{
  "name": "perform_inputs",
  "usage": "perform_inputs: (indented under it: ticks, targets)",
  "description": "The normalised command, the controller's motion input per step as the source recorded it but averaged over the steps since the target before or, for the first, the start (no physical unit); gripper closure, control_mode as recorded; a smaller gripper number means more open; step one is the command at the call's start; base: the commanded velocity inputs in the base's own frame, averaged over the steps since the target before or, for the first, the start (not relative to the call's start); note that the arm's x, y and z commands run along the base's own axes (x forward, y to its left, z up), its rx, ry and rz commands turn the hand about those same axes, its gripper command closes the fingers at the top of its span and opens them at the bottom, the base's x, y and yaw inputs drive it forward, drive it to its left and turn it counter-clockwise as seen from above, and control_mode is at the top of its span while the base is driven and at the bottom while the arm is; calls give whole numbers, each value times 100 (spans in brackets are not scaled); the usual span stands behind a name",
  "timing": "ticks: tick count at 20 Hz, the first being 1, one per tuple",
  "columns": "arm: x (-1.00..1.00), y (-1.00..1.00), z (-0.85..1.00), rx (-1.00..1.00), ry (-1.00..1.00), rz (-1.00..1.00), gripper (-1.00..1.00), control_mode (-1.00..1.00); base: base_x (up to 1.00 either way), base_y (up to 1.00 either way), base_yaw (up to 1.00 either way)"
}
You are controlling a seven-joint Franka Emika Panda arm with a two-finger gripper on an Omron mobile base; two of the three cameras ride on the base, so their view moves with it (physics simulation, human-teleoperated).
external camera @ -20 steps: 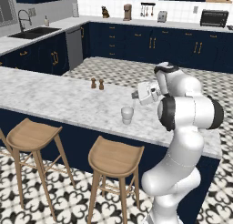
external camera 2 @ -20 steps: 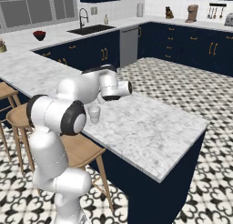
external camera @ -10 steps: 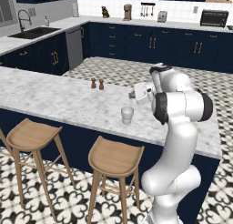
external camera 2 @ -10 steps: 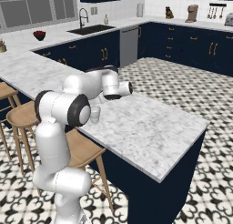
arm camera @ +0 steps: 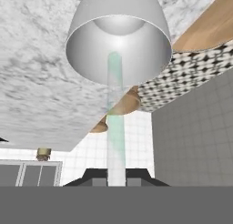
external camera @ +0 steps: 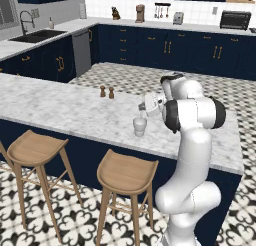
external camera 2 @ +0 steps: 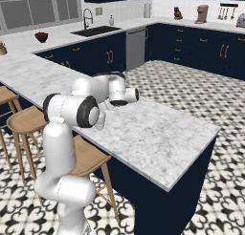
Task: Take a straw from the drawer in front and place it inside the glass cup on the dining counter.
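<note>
The glass cup (external camera: 140, 126) stands upright on the dining counter (external camera: 75, 110), near its front edge. My gripper (external camera: 143, 108) hangs just above and behind the cup, shut on the straw. In the hand view the pale straw (arm camera: 116, 141) runs from between my fingertips (arm camera: 93, 180) straight to the cup's open mouth, and its far end lies within the rim of the glass cup (arm camera: 86, 54). The gripper (arm camera: 116, 181) points sideways over the marble dining counter (arm camera: 36, 91). The drawer is out of view.
Two small brown shakers (external camera: 106, 92) stand on the counter behind and left of the cup. Wooden stools (external camera: 127, 172) (external camera: 35, 147) line the counter's front. The slab ends to the right at a corner (external camera 2: 210, 131). A sink (external camera: 37, 36) lies on the far worktop.
The hand has shifted a little to the left, toward the cup, with the straw still held. The elbow has shifted a little toward the counter. The cup and shakers have not moved.
</note>
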Motion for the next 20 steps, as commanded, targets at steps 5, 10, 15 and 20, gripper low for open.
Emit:
perform_inputs:
  ticks: [5, 10, 15, 20]
  targets:
    - [21, 0, -27, 0, 0, 0, 100, -100, 0, 0, 0]
    - [27, 1, -24, 0, 0, 0, 100, -100, 0, 0, 0]
    - [25, 3, -18, 0, 0, 0, 100, -100, 0, 0, 0]
    - [-22, 0, -10, 0, -3, 0, 100, -100, 0, 0, 0]
